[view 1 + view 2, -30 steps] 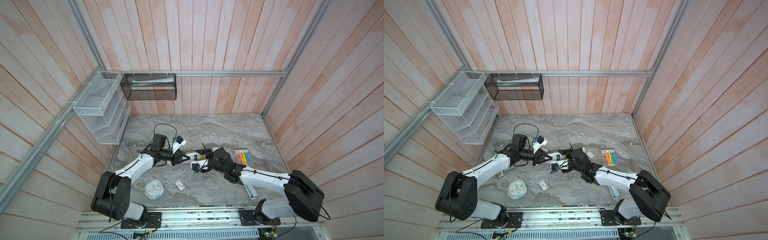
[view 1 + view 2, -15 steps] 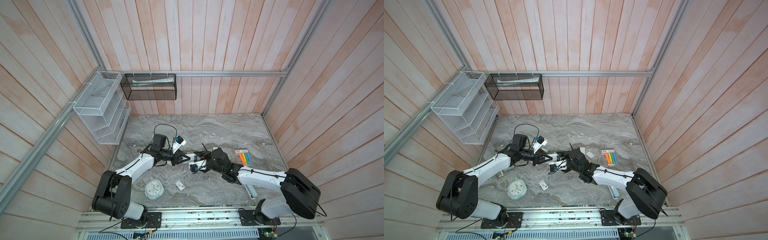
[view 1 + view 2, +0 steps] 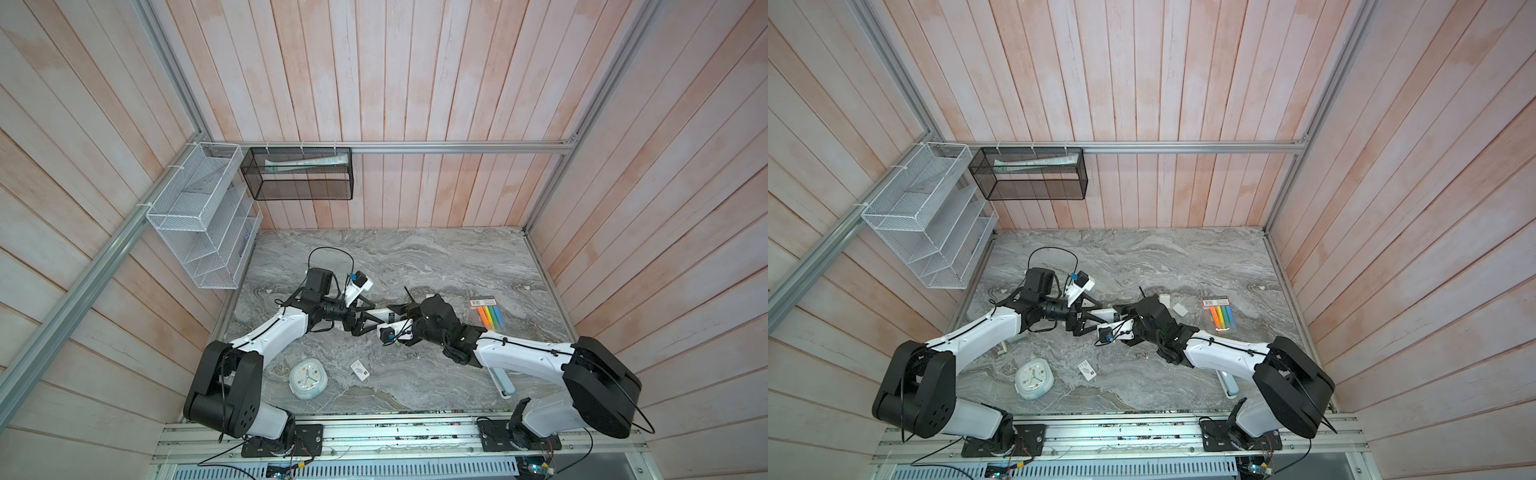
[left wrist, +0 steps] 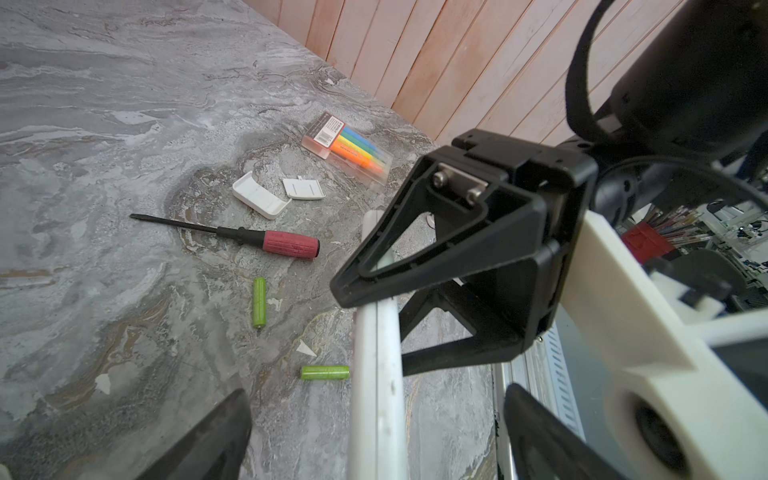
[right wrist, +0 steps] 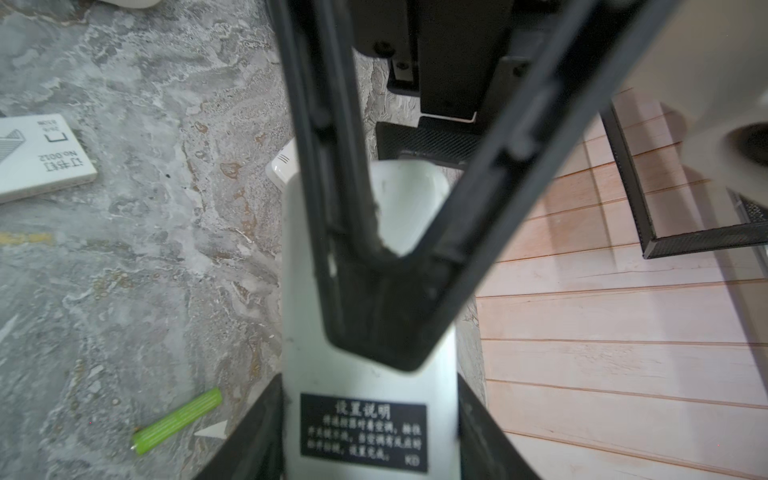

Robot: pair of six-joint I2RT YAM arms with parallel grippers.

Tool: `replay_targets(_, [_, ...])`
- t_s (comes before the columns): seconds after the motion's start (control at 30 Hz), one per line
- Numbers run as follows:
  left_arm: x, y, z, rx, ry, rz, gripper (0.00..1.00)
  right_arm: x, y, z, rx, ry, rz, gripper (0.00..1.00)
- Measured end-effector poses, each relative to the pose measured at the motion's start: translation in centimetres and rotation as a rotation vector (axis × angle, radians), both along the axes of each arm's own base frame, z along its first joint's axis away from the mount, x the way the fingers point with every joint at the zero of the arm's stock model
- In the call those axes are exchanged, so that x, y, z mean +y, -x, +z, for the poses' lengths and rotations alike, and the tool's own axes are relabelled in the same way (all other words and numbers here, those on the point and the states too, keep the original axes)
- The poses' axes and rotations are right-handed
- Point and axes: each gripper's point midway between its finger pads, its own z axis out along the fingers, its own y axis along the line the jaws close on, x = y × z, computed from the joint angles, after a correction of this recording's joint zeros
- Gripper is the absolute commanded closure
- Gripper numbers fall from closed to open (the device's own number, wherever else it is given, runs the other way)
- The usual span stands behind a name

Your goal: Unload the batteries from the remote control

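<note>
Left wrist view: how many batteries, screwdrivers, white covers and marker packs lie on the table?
Batteries: 2
Screwdriver: 1
White covers: 2
Marker pack: 1
Total: 6

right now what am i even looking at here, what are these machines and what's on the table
Two robot arms share a marble table. Both top views look down from overhead; each wrist view comes from a camera on an arm. The right claw is shut on a white remote control; the left claw stands open around it. On the table lie two green batteries, a red-handled screwdriver, two white covers, a highlighter pack and an alarm clock.
</note>
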Motion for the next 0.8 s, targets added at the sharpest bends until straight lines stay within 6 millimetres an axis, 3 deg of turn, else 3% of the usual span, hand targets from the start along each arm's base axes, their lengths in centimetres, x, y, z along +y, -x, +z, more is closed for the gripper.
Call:
replay_targets(0.2, [1.0,-1.5,1.2,-0.098,-0.014,0.089,0.0,-0.7,1.3,0.2,0.1,-0.026,-0.014,0.79])
replay_targets(0.33, [2.5,-3.1,1.8,-0.148,-0.054,0.241,0.0,-1.4,2.7,0.2,0.203,-0.046,-0.02,0.79])
replay_targets(0.53, [5.5,-6.5,3.9,-0.148,-0.053,0.524,0.0,-2.3,4.9,-1.7,0.377,-0.022,-0.032,0.78])
replay_targets(0.8, [7.8,-8.4,5.4,-0.089,-0.031,0.75,0.0,-3.0,7.1,-4.6,0.543,0.049,-0.027,0.74])
